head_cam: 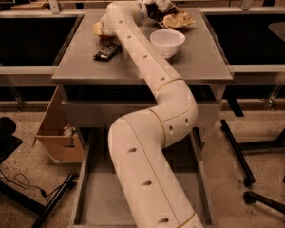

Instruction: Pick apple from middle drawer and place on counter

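One apple [97, 31], one bowl [167, 42], one gripper [104, 27] (beside the apple).

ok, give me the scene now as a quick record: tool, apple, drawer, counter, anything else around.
tool: over the counter's far-left part, mostly hidden behind the arm
apple: right at the tool; resting on the counter or just above it, cannot tell
middle drawer: open, visible floor bare
counter: holds white bowl, black flat item, crumpled bag
floor: cardboard box left of the drawer
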Controlling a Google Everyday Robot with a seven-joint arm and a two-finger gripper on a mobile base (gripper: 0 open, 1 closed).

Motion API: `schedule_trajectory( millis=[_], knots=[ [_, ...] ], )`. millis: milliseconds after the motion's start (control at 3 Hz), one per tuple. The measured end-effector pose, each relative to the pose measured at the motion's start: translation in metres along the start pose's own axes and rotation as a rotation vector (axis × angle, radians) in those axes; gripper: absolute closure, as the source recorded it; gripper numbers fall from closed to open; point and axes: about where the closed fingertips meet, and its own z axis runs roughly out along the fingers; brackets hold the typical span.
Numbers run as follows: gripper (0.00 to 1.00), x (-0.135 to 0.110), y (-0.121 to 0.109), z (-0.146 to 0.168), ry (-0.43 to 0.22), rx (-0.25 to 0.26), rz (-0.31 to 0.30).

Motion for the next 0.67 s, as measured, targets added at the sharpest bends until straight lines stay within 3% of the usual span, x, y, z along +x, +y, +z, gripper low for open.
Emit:
schedule_trajectory(
  millis=[667],
  knots=[
    [0.36, 0.0007, 0.0004, -0.0004, 0.0, 0.0, 0.0]
  ],
)
